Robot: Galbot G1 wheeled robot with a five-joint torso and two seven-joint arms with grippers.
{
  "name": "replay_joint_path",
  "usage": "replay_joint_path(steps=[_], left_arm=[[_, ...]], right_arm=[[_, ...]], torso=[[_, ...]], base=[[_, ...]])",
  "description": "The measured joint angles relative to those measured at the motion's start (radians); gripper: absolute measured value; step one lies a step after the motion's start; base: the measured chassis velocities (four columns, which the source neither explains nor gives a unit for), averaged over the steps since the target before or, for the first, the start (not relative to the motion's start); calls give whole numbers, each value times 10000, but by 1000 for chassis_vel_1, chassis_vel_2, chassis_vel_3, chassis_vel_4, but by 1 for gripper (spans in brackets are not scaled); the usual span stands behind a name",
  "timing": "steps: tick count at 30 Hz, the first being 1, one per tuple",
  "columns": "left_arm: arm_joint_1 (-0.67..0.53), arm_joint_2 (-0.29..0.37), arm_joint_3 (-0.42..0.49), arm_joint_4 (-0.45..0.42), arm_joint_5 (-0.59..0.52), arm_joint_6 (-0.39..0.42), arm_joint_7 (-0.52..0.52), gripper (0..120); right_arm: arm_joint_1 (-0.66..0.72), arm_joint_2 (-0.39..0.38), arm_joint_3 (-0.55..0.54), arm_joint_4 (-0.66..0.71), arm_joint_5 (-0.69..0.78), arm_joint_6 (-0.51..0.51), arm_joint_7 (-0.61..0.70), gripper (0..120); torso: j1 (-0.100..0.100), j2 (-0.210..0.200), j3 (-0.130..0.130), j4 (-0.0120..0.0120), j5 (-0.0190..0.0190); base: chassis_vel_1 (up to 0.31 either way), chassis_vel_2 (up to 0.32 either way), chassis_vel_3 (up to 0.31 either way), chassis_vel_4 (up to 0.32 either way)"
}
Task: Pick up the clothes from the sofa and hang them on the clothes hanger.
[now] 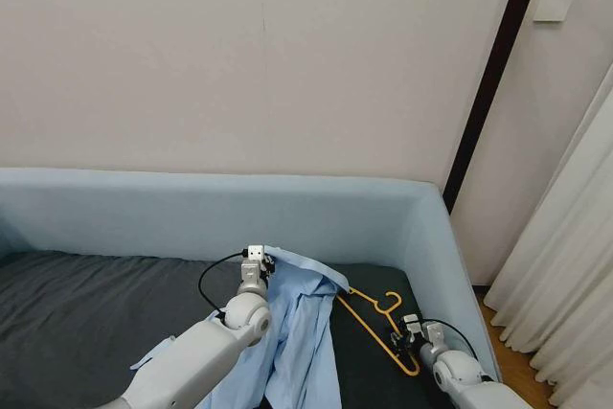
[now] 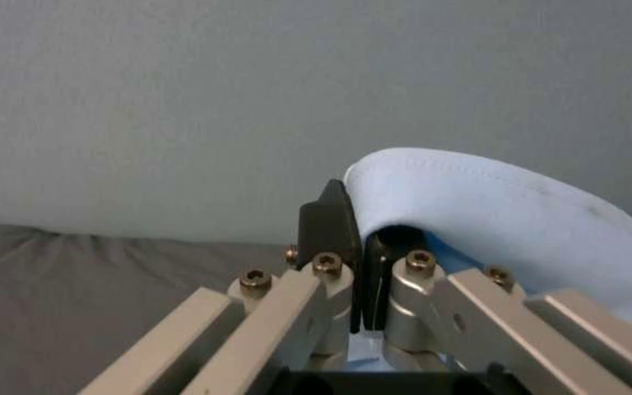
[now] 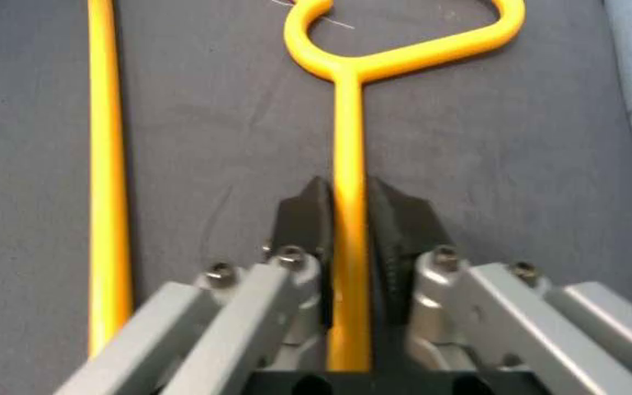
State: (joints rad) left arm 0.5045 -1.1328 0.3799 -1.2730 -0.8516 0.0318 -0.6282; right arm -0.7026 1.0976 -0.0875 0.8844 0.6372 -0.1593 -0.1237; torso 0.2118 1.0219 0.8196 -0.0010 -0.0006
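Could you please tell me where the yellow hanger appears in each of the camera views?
Head view: hanger lower right, beside the shirt, right gripper closing on it.
Left wrist view: left gripper, shut on the shirt, faces the sofa back, away from the hanger.
Right wrist view: one shoulder arm between the gripper's fingers, hook beyond them.
Shared landmark: the dark seat.

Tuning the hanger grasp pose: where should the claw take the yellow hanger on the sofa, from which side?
Likely the shoulder arm just beside the hook of the yellow hanger, from above, lined along that arm. It lies flat on the seat cushion, with bare fabric either side of the thin shoulder arm. The right claw is closing there.
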Motion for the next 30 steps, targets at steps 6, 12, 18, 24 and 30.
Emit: replay_joint_path(steps=[6, 12, 18, 24, 30], left_arm=[[18, -29, -15, -1, 9, 0, 4, 0], [62, -13, 0, -60, -1, 0, 4, 0], [179, 120, -2, -141, -8, 0, 5, 0], [279, 180, -102, -197, -8, 3, 3, 0], [222, 291, -46, -422, -54, 67, -51, 0]], right_arm=[[-11, -69, 8, -12, 82, -48, -95, 4], [-111, -113, 55, 326, 101, 116, 462, 4], [87, -172, 291, 1204, 35, 801, 1789, 4], [-12, -624, 532, 2994, -549, 987, 2607, 4], [-1541, -1736, 850, 5383, -1792, 1179, 3154, 4]], torso=[[1, 0, 0, -1, 0], [0, 0, 0, -4, 0], [0, 0, 0, 0, 0], [3, 0, -1, 3, -2], [2, 0, -2, -6, 1]], base=[[0, 0, 0, 0], [0, 0, 0, 0], [0, 0, 0, 0], [0, 0, 0, 0], [0, 0, 0, 0]])
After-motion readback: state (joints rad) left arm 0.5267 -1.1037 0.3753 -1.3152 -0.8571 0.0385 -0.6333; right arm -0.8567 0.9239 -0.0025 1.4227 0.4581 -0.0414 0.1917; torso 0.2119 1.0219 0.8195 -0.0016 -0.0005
